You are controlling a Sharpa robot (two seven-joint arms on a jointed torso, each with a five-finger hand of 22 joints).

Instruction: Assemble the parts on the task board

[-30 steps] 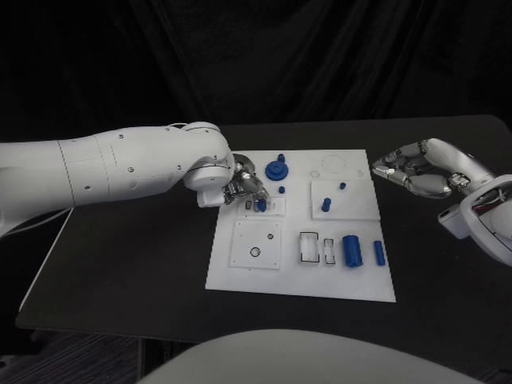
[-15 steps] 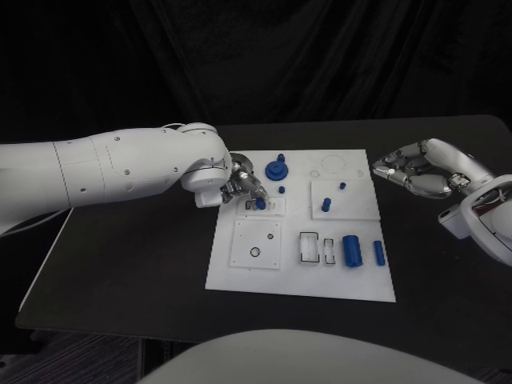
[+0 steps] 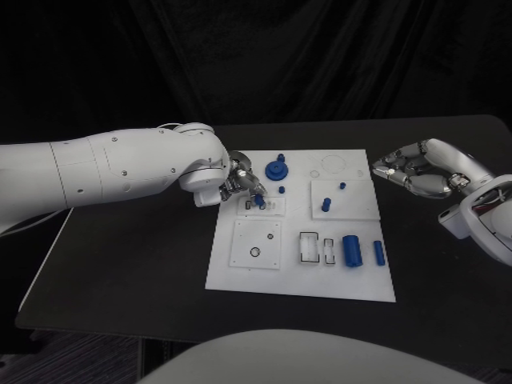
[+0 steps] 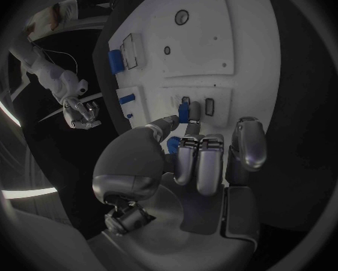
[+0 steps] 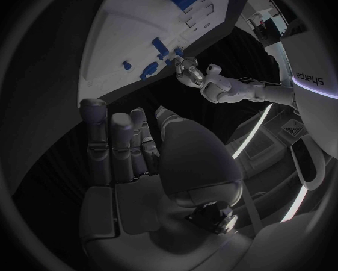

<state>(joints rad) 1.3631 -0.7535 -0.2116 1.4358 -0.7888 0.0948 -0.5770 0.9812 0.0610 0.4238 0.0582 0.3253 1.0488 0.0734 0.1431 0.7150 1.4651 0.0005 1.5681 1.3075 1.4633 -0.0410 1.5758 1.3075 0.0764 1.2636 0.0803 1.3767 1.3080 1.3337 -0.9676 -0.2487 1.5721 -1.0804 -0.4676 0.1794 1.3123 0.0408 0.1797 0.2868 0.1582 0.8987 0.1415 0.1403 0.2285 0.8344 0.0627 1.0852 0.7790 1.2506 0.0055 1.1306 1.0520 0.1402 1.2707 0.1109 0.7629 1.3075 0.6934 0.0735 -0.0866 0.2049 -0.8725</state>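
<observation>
The white task board (image 3: 245, 268) lies in the middle of the black table. My left hand (image 3: 240, 185) hovers over the board's far-left small plate and pinches a small blue peg (image 3: 260, 200) between thumb and a finger; the left wrist view shows the same peg (image 4: 183, 111) at the fingertips of my left hand (image 4: 195, 159), just above a slotted plate. A blue gear (image 3: 277, 170), several short pegs (image 3: 326, 205) and a large blue cylinder (image 3: 352, 250) sit on the board. My right hand (image 3: 415, 171) hangs off the board's right edge, empty, fingers loosely bent.
A thinner blue cylinder (image 3: 378, 253) lies beside the large one. Rectangular slots (image 3: 310, 247) and a round hole (image 3: 255, 253) show on the board's near half. Bare black table surrounds the board. The right wrist view shows my right hand (image 5: 132, 147) and the board (image 5: 120, 39).
My left hand has edged slightly across the board at the same height with the peg still pinched. The right hand has not moved.
</observation>
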